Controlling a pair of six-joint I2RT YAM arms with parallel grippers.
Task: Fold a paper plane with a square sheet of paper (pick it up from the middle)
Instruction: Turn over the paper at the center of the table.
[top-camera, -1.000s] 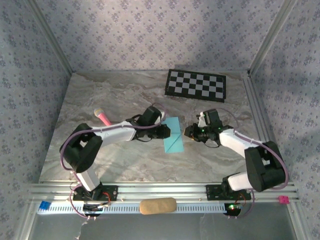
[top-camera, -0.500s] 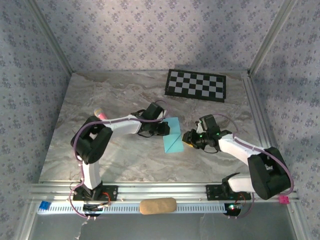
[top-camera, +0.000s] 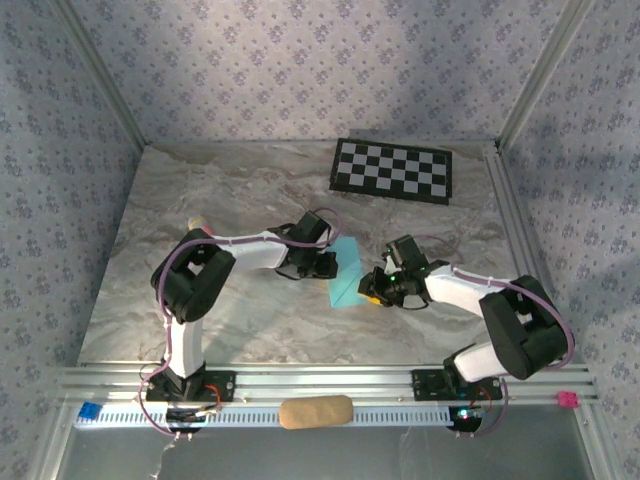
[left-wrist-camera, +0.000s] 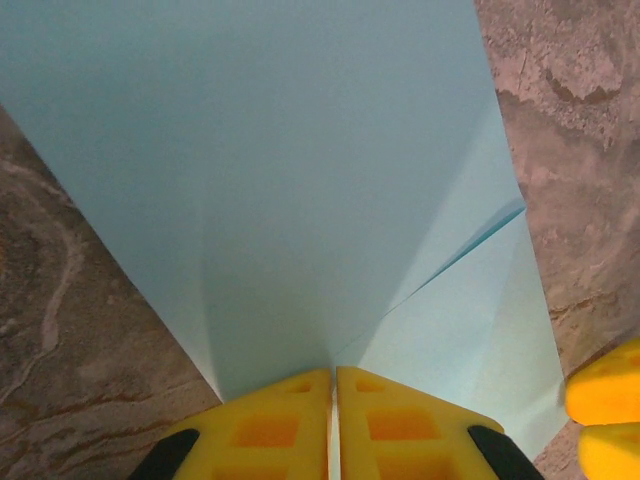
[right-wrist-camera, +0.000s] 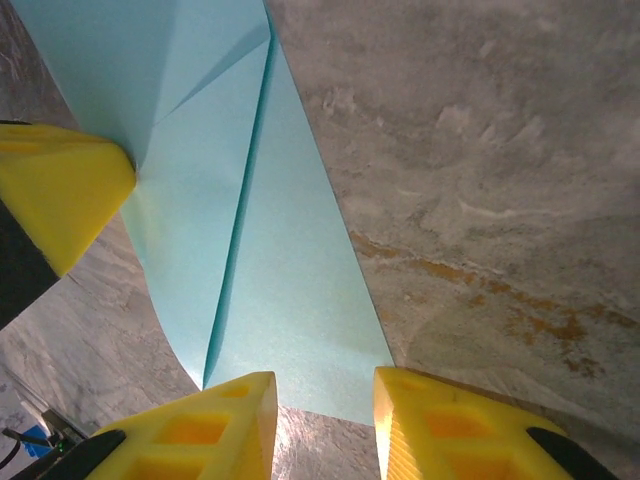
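The square sheet of paper (top-camera: 346, 272) is light blue, creased with a diagonal fold, and lies mid-table. My left gripper (top-camera: 328, 262) sits at its left edge. In the left wrist view the yellow fingertips (left-wrist-camera: 290, 420) are pressed together on the edge of the paper (left-wrist-camera: 300, 180), which lifts into a ridge there. My right gripper (top-camera: 372, 286) is at the paper's lower right end. In the right wrist view this gripper (right-wrist-camera: 325, 400) stands open, with the paper's (right-wrist-camera: 290, 300) near edge lying flat just ahead of the gap. No paper plane shape has formed.
A black-and-white checkerboard mat (top-camera: 392, 170) lies at the back right. The tip of a pink marker (top-camera: 197, 227) peeks out behind the left arm's elbow. A tan pad (top-camera: 315, 411) rests on the front rail. Bare marble table (top-camera: 200, 180) surrounds the paper.
My right gripper has slid left and forward to the paper's lower right end. The left arm's elbow swung back and right, and its jaws closed further on the paper's left edge.
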